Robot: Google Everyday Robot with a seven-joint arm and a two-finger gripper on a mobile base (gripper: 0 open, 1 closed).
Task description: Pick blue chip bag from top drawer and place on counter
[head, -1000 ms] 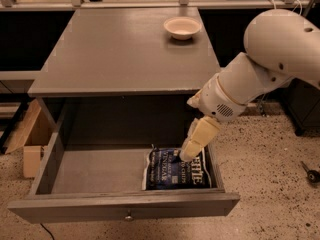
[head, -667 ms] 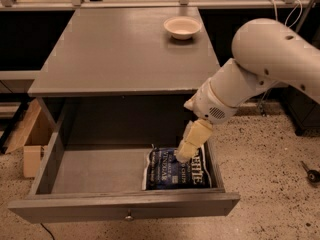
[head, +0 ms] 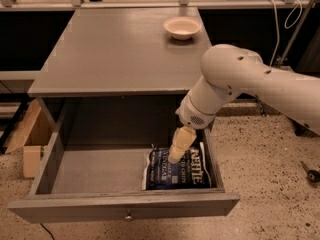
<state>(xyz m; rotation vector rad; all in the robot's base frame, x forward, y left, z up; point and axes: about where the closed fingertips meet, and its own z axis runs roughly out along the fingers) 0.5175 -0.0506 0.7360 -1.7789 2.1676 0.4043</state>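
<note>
The blue chip bag (head: 176, 172) is laid flat in the right part of the open top drawer (head: 75, 208). The gripper (head: 174, 157) is pointed down at the bag's upper half. Whether it is touching the bag cannot be told, nor whether it is open or closed.

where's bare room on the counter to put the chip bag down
The counter is bare across its left, middle and front; only the back right corner holds the white bowl. In the drawer, the left half is bare, while the right front is crowded: the chip bag lies there with the gripper pointed down at it.
</note>
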